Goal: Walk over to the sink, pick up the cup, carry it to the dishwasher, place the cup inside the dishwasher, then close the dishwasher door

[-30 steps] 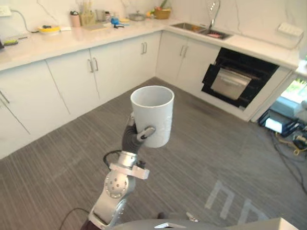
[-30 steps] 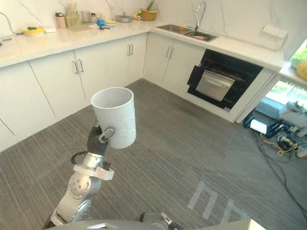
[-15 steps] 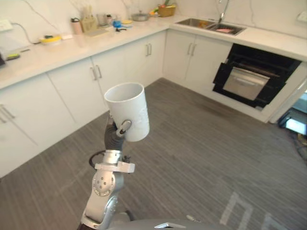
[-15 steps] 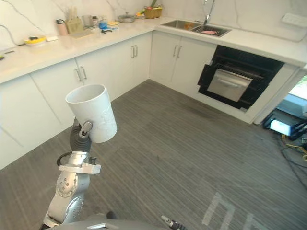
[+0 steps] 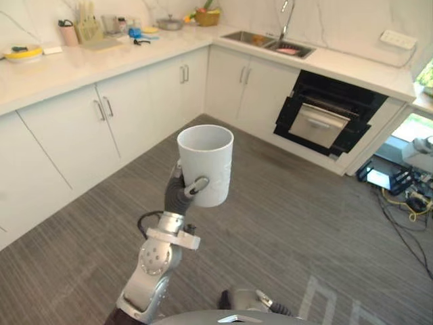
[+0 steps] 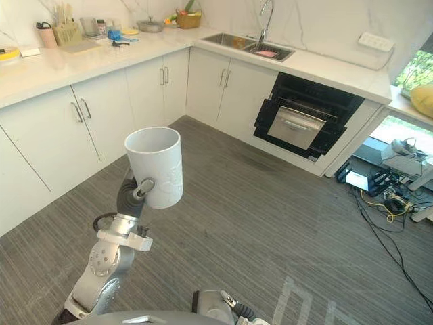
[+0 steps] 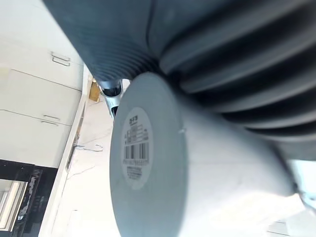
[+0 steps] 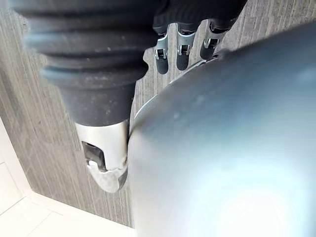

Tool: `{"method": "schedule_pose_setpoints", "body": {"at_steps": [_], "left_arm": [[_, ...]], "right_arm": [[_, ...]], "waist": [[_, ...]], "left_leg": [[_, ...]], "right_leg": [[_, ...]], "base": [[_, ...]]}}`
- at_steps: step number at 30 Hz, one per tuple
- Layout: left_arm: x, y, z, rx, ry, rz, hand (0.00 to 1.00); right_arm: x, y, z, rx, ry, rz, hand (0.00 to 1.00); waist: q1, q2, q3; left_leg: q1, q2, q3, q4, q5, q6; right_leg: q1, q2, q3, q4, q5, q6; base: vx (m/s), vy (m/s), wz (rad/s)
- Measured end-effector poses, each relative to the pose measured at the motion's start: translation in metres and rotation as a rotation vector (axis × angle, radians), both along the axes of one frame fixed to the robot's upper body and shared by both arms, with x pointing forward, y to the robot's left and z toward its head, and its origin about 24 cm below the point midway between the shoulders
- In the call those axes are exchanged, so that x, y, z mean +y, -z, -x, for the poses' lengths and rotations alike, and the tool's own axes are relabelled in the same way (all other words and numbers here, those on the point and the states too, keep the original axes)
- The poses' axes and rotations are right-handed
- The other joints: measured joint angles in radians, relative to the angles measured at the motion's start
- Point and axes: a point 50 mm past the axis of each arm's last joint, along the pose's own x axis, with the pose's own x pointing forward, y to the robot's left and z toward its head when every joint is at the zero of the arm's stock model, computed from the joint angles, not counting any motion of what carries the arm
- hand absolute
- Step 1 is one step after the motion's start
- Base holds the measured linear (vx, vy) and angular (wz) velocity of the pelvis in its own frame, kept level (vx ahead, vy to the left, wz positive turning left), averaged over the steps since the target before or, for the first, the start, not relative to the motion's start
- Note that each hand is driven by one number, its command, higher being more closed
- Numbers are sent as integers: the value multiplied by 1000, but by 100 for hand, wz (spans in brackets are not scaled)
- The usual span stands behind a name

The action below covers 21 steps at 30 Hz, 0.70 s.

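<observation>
Camera shifted; left hand [image 5: 183, 193] still grips cup [image 5: 206, 162].

The cup [image 5: 206, 164] hides most of the left hand [image 5: 178, 196] behind it.

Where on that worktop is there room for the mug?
Left hand holds the white mug. Bare white worktop lies right of the steel sink, above the black dishwasher, and along the front edge beside the yellow dish. Crowded around the wooden knife block, metal pan and fruit basket.

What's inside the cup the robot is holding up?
The cup in the left hand shows bare white inner wall near the rim; its bottom is hidden by the near side.
</observation>
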Motion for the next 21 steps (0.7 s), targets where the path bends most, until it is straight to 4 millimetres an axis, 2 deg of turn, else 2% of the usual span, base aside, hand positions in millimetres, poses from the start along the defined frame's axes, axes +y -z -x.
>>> {"method": "schedule_pose_setpoints", "body": {"at_steps": [1,2,3,4,5,8,11,14,18,21], "left_arm": [[-3,-2,-2,-3,23,3,100],[-6,-3,-2,-5,43,-1,100],[-10,-3,1,-7,72,-2,100],[-16,0,2,16,85,11,100],[-58,-2,23,-2,294,49,100],[-58,-2,23,-3,293,49,100],[-55,-2,21,-4,276,49,100],[-40,-3,11,-8,201,68,100],[-4,8,-4,28,12,121,100],[19,25,-9,105,-123,157,100]], "right_arm": [[-1,0,1,3,0,5,0],[1,1,5,13,-1,4,0],[8,3,14,33,-2,-12,0],[3,2,13,27,22,-10,0],[6,0,21,28,52,-25,0],[6,0,21,28,52,-25,0],[6,0,21,28,52,-25,0],[5,0,20,25,47,-21,0],[4,0,22,19,48,-14,0],[3,-2,18,-4,38,-15,0]], "waist": [[-5,10,7],[-6,0,6],[-6,-37,-1],[-1,-15,-2],[11,-18,-14],[11,-18,-14],[12,-17,-14],[10,-13,-14],[14,-7,-22],[14,16,-15]], "left_leg": [[2,38,-14,47,-36,-34],[2,52,-25,82,-69,-57],[20,49,-30,125,-119,-87],[35,79,-39,145,-140,-103],[61,78,49,39,-82,-109],[61,78,49,39,-82,-109],[61,79,53,37,-82,-109],[63,80,54,33,-80,-108],[69,81,59,-1,-69,-105],[75,111,65,14,-96,-107]], "right_leg": [[47,14,9,-145,56,-2],[88,11,32,-220,127,-3],[129,-16,67,-249,215,46],[143,16,57,-227,203,37],[183,8,31,-327,220,28],[183,8,31,-328,220,28],[184,10,33,-337,222,27],[197,12,30,-362,232,26],[199,22,28,-382,236,25],[185,48,25,-331,196,17]], "base": [[325,-177,22],[393,-276,29],[400,-328,15],[312,-272,8],[175,-141,-4],[0,0,0],[0,0,-2],[0,0,0],[12,-4,-1],[68,-33,-6]]}}
